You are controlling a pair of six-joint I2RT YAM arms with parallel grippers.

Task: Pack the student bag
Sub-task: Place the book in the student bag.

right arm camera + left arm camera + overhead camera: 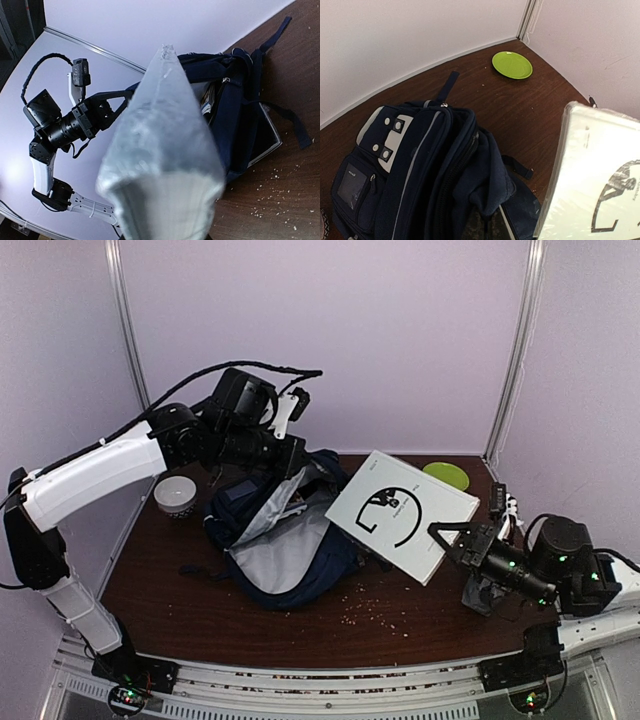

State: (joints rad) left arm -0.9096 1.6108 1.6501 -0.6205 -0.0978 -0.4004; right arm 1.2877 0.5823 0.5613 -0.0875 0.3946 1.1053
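Observation:
The student bag (300,585) lies open in the middle of the table, navy with its grey lining (275,540) showing. My left gripper (298,462) is shut on the bag's upper rim and holds the fabric up. In the left wrist view the bag fills the lower left, with the green plate beyond it. My right gripper (447,538) is shut on the edge of a white shrink-wrapped book (400,510), held tilted in the air just right of the bag's mouth. The book (160,150) fills the right wrist view, with the bag (240,100) beyond it.
A green plate (446,475) sits in the back right corner of the table. A white bowl (174,495) stands left of the bag. Crumbs (375,605) are scattered in front of the bag. A dark strap (195,568) trails off to the left. Walls close in behind and on both sides.

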